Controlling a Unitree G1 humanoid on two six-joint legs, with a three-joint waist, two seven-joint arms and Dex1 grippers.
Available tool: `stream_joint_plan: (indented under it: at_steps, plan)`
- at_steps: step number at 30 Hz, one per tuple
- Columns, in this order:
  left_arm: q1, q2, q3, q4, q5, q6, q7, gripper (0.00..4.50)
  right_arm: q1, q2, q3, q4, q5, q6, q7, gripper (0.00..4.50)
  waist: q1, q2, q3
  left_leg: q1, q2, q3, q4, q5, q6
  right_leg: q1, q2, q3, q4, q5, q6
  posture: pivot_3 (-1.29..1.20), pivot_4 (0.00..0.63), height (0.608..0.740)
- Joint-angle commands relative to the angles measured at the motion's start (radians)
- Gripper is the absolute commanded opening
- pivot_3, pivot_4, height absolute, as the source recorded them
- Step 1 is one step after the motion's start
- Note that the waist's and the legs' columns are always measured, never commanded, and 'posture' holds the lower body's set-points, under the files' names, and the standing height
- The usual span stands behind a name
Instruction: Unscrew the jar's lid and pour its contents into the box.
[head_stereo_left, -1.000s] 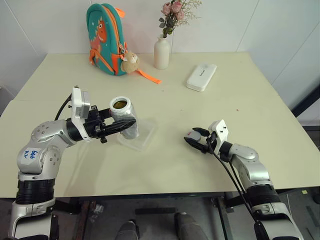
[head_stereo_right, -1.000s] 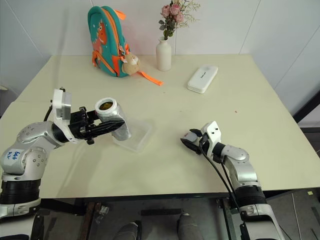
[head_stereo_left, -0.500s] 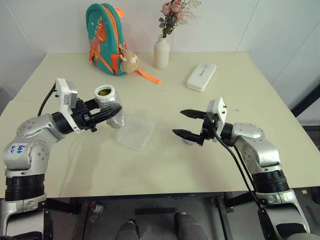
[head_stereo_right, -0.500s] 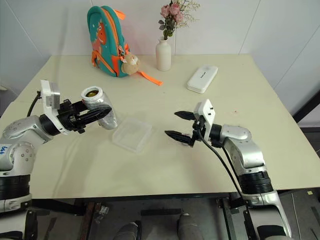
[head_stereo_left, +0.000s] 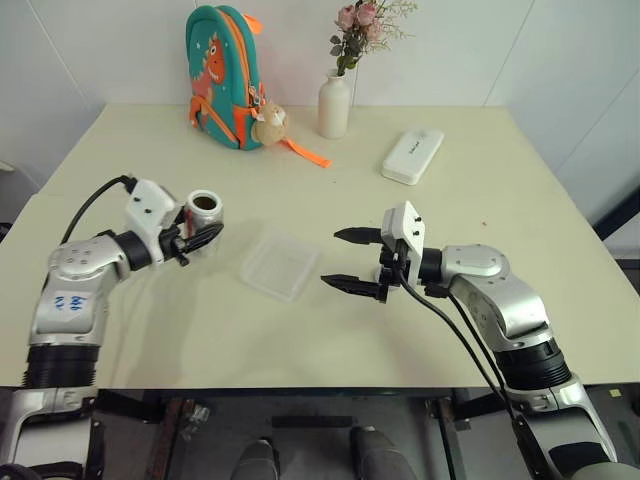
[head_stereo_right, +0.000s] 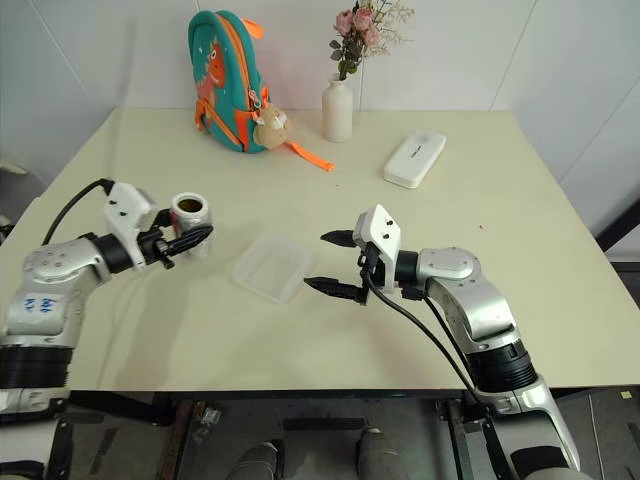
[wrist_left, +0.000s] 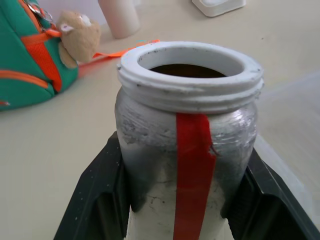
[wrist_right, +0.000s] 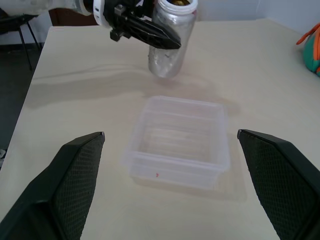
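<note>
**Open jar held upright beside the clear box**

The left gripper (head_stereo_left: 205, 236) is clamped on the jar (head_stereo_left: 204, 212), its two black fingers pressed against opposite sides of the silvery, scuffed wall. The jar stands upright, lid off, just to the left of the box (head_stereo_left: 281, 266). Its wide round mouth has a thick white threaded rim, and a glossy red strip runs straight down its side. Something dark brown sits inside the mouth; its shape cannot be made out.

The box is a shallow square tray of clear, faintly ribbed plastic with rounded corners, resting on the matte cream table (head_stereo_left: 480, 180) between the two arms.

The right gripper (head_stereo_left: 345, 258) hovers just right of the box with its fingers spread wide and nothing between them; the pads (wrist_right: 77, 175) carry a fine cross-hatched texture.

At the table's far edge stand a teal backpack (head_stereo_left: 222, 62) with orange trim and a dinosaur figure, a smooth white vase (head_stereo_left: 334, 104) of pink flowers, and a white oblong case (head_stereo_left: 412, 155). No writing is legible.
</note>
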Motion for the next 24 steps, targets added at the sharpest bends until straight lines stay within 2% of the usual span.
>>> stream_joint_plan:
  at_steps: [1,4,6,9,11,13,16,18,24]
  plan:
    - [-0.033,-0.004,-0.037,-0.024,0.09,-0.087,0.049,1.97,0.003,0.006,-0.019,-0.015,-0.001,-0.013,-0.023,4.48,-0.002,0.0,0.0,0.0,0.0,0.0,0.0,0.0,0.0,0.0,0.0,0.0,0.0,0.0,0.0,0.0,0.15,0.74]
    - [-0.046,0.001,-0.112,-0.03,0.225,-0.181,0.102,1.97,0.008,0.016,-0.022,-0.004,-0.004,-0.02,-0.042,4.48,-0.001,0.0,0.0,0.0,0.0,0.0,-0.001,0.0,0.0,0.0,0.0,0.0,0.0,0.0,0.0,0.0,0.15,0.74]
    - [-0.054,0.022,-0.174,-0.019,0.364,-0.258,0.171,1.97,0.013,0.021,-0.026,0.006,-0.005,-0.025,-0.056,4.48,0.0,0.0,0.0,0.0,0.0,0.0,-0.001,0.0,0.0,0.0,0.0,0.0,0.0,0.0,0.0,0.0,0.15,0.74]
    - [-0.078,0.06,-0.244,0.01,0.589,-0.407,0.34,1.97,0.017,0.028,-0.033,0.014,-0.006,-0.026,-0.07,4.48,-0.001,0.0,0.0,0.0,0.0,0.0,-0.001,0.0,0.0,0.0,0.0,0.0,0.0,0.0,0.0,0.0,0.15,0.74]
    - [-0.108,0.101,-0.312,0.003,0.808,-0.499,0.518,1.97,0.018,0.033,-0.034,0.02,-0.006,-0.027,-0.078,4.48,0.0,0.0,0.0,0.0,0.0,0.0,-0.001,0.0,0.0,0.0,0.0,0.0,0.0,0.0,0.0,0.0,0.15,0.74]
    - [-0.154,0.151,-0.417,-0.025,1.122,-0.522,0.75,1.97,0.019,0.041,-0.037,0.03,-0.004,-0.032,-0.088,4.48,0.0,0.0,0.0,0.0,0.0,0.0,0.0,0.0,0.0,0.0,0.0,0.0,0.0,0.0,0.0,0.0,0.15,0.74]
    - [-0.2,0.166,-0.509,-0.031,1.38,-0.483,0.934,1.97,0.018,0.054,-0.04,0.038,-0.002,-0.034,-0.098,4.48,0.002,0.0,0.0,0.0,-0.001,0.0,0.0,0.0,0.0,0.0,-0.001,0.001,-0.001,0.001,0.001,0.0,0.15,0.74]
    - [-0.226,0.162,-0.555,-0.031,1.484,-0.464,0.966,1.97,0.018,0.065,-0.042,0.039,0.004,-0.032,-0.104,4.48,0.002,0.0,0.0,-0.001,-0.001,0.0,-0.001,0.0,0.0,0.0,-0.001,0.001,-0.001,0.001,0.001,0.0,0.15,0.74]
    - [-0.238,0.171,-0.619,0.022,1.61,-0.441,0.961,1.97,0.014,0.093,-0.057,0.044,0.013,-0.03,-0.123,4.48,-0.003,0.0,0.0,0.0,-0.001,0.0,-0.002,0.0,0.0,0.0,0.0,0.0,0.0,0.001,0.001,0.0,0.15,0.74]
